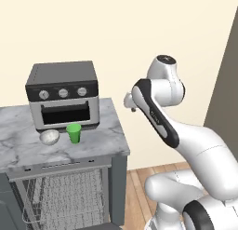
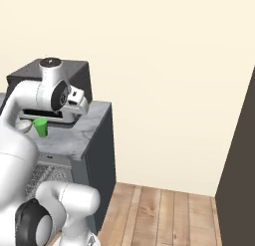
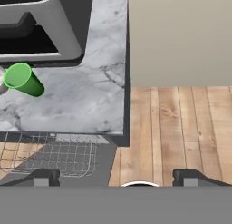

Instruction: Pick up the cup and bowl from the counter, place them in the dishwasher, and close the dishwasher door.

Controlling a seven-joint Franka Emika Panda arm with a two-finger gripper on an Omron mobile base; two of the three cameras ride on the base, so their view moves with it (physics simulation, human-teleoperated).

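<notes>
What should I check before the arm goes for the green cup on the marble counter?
1. Small bright green tapered cup upright on the grey-white marble counter: ok.
2. End effector open, nothing between its fingers: ok.
3. Pale shallow round bowl beside the cup, whether touching: cannot tell.
4. Dark grey dishwasher open, wire rack showing: ok.
5. End effector over the cup: not ok, it is off to the side.
</notes>
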